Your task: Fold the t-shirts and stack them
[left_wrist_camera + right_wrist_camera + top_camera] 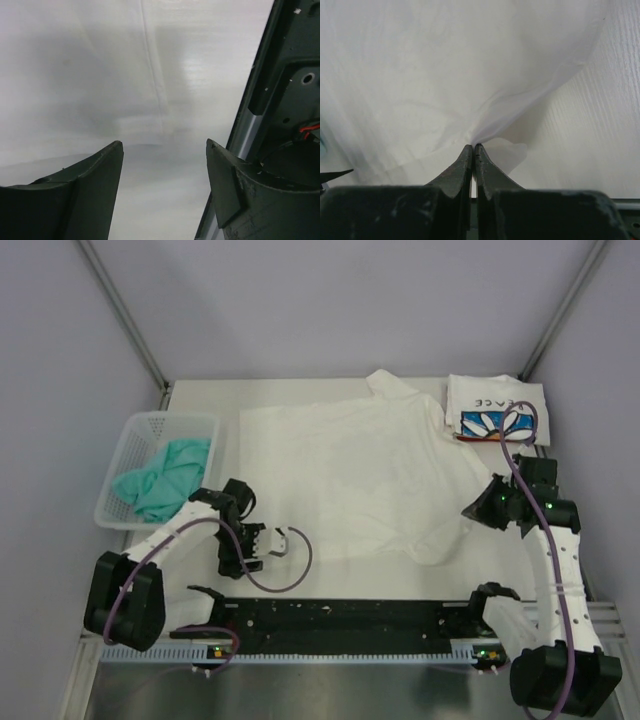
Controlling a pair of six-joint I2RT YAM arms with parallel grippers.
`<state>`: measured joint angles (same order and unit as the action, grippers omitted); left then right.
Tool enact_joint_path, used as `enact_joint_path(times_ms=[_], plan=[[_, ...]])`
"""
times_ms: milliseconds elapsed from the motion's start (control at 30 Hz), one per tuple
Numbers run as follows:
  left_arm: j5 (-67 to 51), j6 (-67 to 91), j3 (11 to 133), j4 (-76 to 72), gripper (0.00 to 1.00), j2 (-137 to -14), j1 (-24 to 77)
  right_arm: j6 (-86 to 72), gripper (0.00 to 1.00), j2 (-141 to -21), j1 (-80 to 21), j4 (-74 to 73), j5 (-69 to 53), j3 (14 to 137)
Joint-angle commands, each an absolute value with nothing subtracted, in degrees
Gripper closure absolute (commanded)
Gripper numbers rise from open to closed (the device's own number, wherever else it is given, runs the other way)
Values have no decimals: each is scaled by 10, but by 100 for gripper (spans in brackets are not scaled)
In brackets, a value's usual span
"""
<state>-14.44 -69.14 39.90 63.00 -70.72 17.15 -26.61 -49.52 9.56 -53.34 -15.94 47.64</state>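
A large white t-shirt [350, 470] lies spread over the middle of the table, print not visible. My right gripper [470, 512] is shut on its right edge and pulls the cloth [485, 100] up into a peak at the fingertips [474, 146]. A folded white tee with a blue daisy print [495, 412] lies at the back right. A teal-green tee [165, 478] lies bunched in the basket. My left gripper [292, 542] is open and empty just off the shirt's front left corner; its wrist view shows the shirt's hem [155, 85] beyond the fingers [100, 165].
A white mesh basket [125, 475] stands at the left. The black base rail [340, 618] runs along the near edge and shows in the left wrist view [285, 100]. Frame posts rise at the back corners.
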Motion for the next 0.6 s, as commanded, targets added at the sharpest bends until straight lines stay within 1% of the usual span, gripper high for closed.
enact_joint_path(times_ms=[0, 133, 233, 267, 333, 367, 400, 467, 567], plan=[[-110, -647, 363, 542, 29, -701, 207, -273, 100, -484, 103, -509, -150, 495], [-101, -634, 346, 515, 31, -720, 211, -272, 100, -478, 103, -511, -135, 498], [-109, -626, 332, 512, 37, -725, 221, -276, 100, -477, 103, -512, -126, 501], [-111, -620, 328, 509, 44, -730, 221, -277, 100, -476, 103, -512, -125, 503], [-103, -606, 326, 500, 65, -741, 222, -277, 100, -476, 103, -511, -120, 506], [-95, -595, 331, 499, 79, -750, 221, -277, 100, -476, 103, -511, -116, 509], [-85, -587, 337, 501, 100, -757, 221, -275, 100, -476, 103, -511, -113, 511], [-59, -564, 357, 498, 100, -760, 211, -274, 100, -483, 103, -507, -112, 519], [-35, -541, 419, 489, 100, -755, 182, -269, 100, -517, 103, -490, -127, 547]])
